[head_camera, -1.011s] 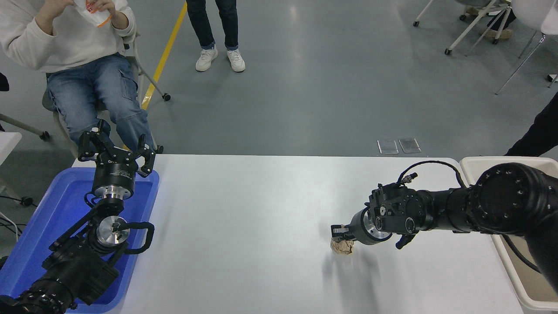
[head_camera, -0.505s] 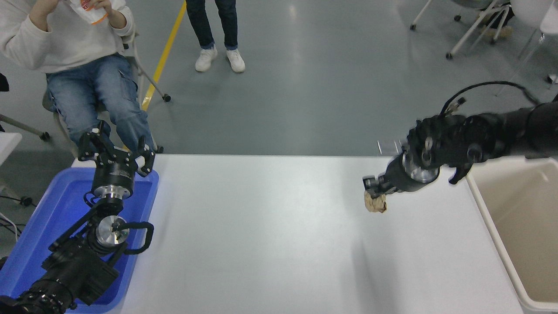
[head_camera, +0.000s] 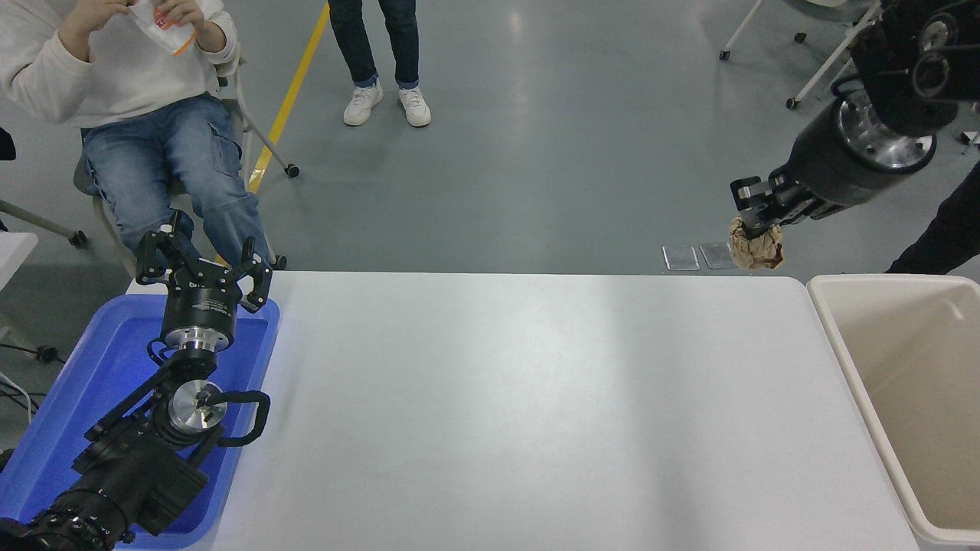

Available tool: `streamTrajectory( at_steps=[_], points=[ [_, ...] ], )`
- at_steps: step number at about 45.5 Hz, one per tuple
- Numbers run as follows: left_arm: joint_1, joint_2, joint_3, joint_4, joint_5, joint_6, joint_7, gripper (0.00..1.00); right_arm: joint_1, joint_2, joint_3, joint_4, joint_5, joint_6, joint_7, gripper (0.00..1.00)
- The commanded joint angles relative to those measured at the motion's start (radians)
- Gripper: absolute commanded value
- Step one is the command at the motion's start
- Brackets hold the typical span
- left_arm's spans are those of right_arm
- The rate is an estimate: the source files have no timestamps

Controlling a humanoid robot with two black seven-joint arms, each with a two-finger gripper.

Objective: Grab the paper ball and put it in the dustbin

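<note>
The tan-brown crumpled paper ball (head_camera: 756,246) hangs in my right gripper (head_camera: 754,213), which is shut on it and raised high at the upper right, above the table's far right corner. The cream-beige dustbin (head_camera: 833,357) stands off the table's right edge, below and to the right of the ball; its inside shows bare walls. My left gripper (head_camera: 203,260) is open and parked at the lower left over the blue tray.
A bright blue tray (head_camera: 69,398) sits at the table's left end under the left arm. A person sits at the far left, another stands at top centre, and a dark sleeve (head_camera: 945,233) shows at the right edge. Chairs stand at the top right.
My right gripper has lifted the paper ball off the table and carried it up and to the right, from the table's middle right to high near the dustbin's far corner. The left arm has not moved.
</note>
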Motion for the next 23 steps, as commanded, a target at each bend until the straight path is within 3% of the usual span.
streamTrajectory(
  at_steps=[1,11,23],
  points=[
    [0.0,0.0,0.0,0.0,0.0,0.0,0.0,0.99,0.043,-0.01,-0.014,0.007,-0.019,0.023,-0.001,0.0],
    [0.0,-0.001,0.001,0.0,0.0,0.0,0.0,0.99,0.008,-0.073,-0.052,-0.019,-0.112,0.02,-0.001,0.0],
    [0.0,-0.001,0.001,0.0,0.0,0.0,0.0,0.99,-0.236,-0.341,-0.024,-0.212,-0.335,0.01,0.001,0.0]
  ],
)
